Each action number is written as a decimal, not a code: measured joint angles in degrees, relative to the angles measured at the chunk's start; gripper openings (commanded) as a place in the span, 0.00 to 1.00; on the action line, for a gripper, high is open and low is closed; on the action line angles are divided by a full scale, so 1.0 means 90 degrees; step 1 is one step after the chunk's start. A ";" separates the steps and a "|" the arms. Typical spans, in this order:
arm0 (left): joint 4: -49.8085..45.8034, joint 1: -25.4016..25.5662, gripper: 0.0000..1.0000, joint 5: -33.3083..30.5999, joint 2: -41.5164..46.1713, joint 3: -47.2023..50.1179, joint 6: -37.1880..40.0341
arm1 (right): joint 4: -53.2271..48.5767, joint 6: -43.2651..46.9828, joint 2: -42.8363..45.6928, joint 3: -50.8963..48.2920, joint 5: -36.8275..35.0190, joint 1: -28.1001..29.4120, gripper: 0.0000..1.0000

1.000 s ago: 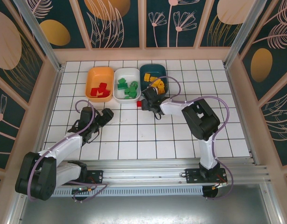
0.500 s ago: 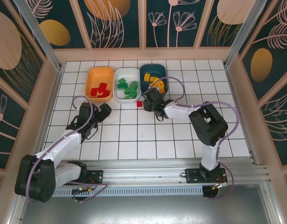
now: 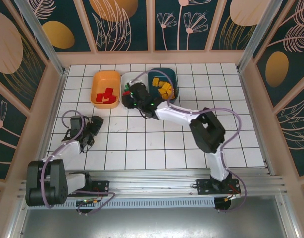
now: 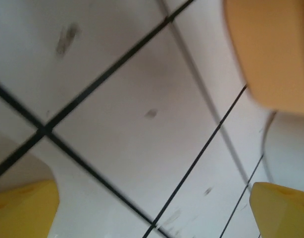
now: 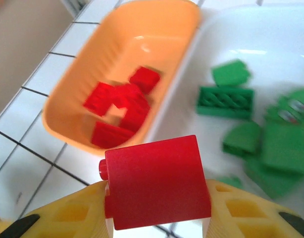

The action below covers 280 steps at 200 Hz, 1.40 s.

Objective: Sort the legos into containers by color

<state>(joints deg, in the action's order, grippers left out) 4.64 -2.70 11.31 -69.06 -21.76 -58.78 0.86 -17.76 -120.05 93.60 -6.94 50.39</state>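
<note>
Red lego clamped between right fingers, orange tray just beyond — left fingers wide apart over tiled table.

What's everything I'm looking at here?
table: one, white tiles, under everything
orange tray: one, orange, back row, left
white tray: one, white, back row, middle
teal tray: one, dark teal, back row, right
red bricks: several, red, in the orange tray
green bricks: several, green, in the white tray
yellow bricks: several, yellow-orange, in the teal tray
single red brick: one, red, held above the orange and white trays
left gripper: one, yellow fingers, open, over bare tiles
right gripper: one, yellow fingers, shut on the single red brick
</note>
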 measured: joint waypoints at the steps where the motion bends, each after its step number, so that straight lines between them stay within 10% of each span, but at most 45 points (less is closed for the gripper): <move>1: -0.0002 0.0000 0.99 0.0012 0.0005 -0.0002 -0.0007 | 0.0000 0.0007 -0.0029 0.0041 0.0000 0.0002 0.36; 64: -0.0364 -0.0027 0.98 0.0355 0.0998 0.0117 0.0083 | -0.0867 0.1139 -0.2278 0.3317 0.0313 0.0155 0.38; 86: -0.0498 -0.0029 0.98 0.0335 0.1387 0.0117 0.0124 | -0.1341 0.1277 -0.2805 0.4269 0.0347 0.0148 0.53; 138: -0.0741 -0.0027 0.99 0.0338 0.1615 0.0051 0.0189 | -0.1838 0.1401 -0.2980 0.4677 0.0364 0.0143 0.64; 218: -0.0787 -0.0027 0.98 0.0393 0.1814 -0.0449 0.0719 | -0.0607 -0.0146 0.0882 -0.1263 -0.1413 0.0053 0.72; 280: -0.0107 0.0738 0.98 0.0486 0.0996 -0.0335 0.0741 | -0.0449 -0.1049 0.1047 -0.2416 -0.1450 -0.0495 0.72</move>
<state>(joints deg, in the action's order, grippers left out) 3.68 3.95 15.68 -60.10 -24.77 -52.12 -3.18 -27.20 -110.63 71.85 -19.99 45.93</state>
